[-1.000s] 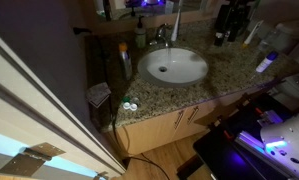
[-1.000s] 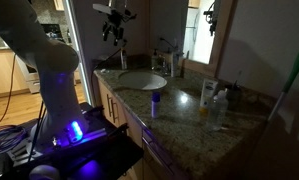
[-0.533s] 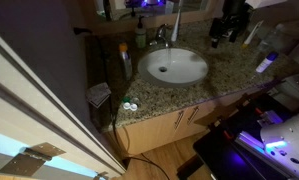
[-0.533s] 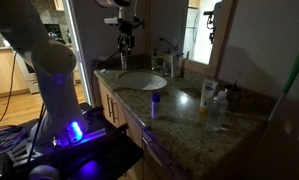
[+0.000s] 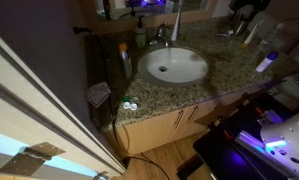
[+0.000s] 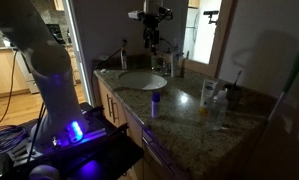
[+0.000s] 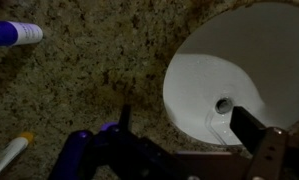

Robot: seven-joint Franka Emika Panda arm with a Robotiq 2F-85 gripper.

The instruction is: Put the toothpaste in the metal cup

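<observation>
My gripper (image 7: 189, 128) is open and empty, with its fingers (image 7: 254, 128) hanging over the rim of the white sink basin (image 7: 239, 60). It is high above the counter in both exterior views (image 5: 247, 8) (image 6: 151, 25). A slim white tube with a yellowish tip, the toothpaste (image 7: 9, 155), lies on the granite at the lower left of the wrist view, away from the fingers. It shows faintly in an exterior view (image 5: 251, 35). A white tube with a blue end (image 7: 14, 33) lies at the upper left. I cannot pick out the metal cup for certain.
The speckled granite counter (image 5: 189, 92) surrounds the sink (image 5: 173, 66), with a faucet (image 5: 161, 35) and bottles behind it. The blue-ended tube (image 5: 266, 62) lies near the front edge. Several bottles (image 6: 214, 98) stand on the counter. Cabinets sit below.
My gripper has travelled across the sink towards the counter side with the tubes and has kept about the same height. It stays open and empty. Nothing on the counter has moved.
</observation>
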